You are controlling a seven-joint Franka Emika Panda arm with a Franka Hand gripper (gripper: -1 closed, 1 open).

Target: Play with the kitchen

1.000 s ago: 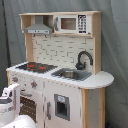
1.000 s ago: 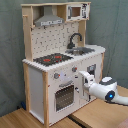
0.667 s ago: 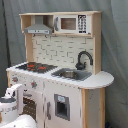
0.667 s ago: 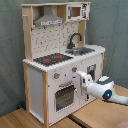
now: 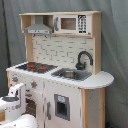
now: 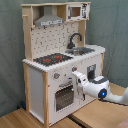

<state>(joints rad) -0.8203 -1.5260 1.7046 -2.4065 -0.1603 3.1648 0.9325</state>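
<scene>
The hand [image 6: 78,80], its fingers open, is hovering just before the oven door [image 6: 65,94] of the toy kitchen [image 6: 60,60] standing on the wooden surface [image 6: 30,119], and a misjudged push could be jamming against the knobs [image 6: 56,76].

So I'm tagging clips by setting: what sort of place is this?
Probably a lab or studio setup, not a real kitchen: a toy kitchen on a wooden table, a grey curtain behind, a robot arm in front.
</scene>
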